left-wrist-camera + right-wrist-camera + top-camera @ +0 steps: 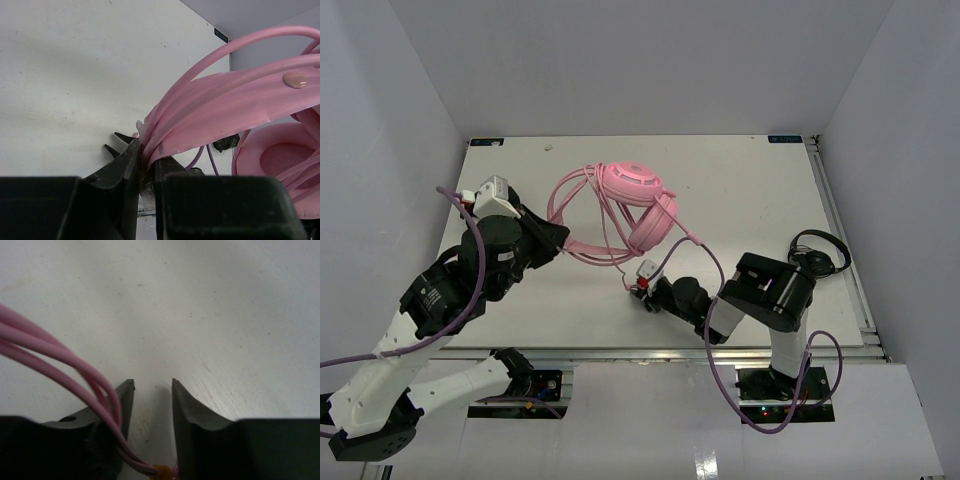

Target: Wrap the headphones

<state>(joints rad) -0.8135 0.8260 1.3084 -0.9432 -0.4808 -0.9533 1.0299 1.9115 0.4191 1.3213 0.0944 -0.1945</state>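
Observation:
The pink headphones (635,185) hang in the air over the middle back of the white table, ear cups stacked, with cable loops (610,215) draped over them. My left gripper (558,238) is shut on the pink headband at its left end; in the left wrist view the jaws (145,150) pinch the band (225,105), with an ear cup (280,160) to the right. My right gripper (638,283) sits low on the table in front of the headphones. Its jaws (152,385) stand apart. Pink cable strands (60,360) run over its left finger down to an orange bit deep between the jaws.
A small black headset (820,252) lies at the right edge of the table, behind the right arm. White walls close in the table on the left, back and right. The purple arm cables (715,270) hang near the right gripper.

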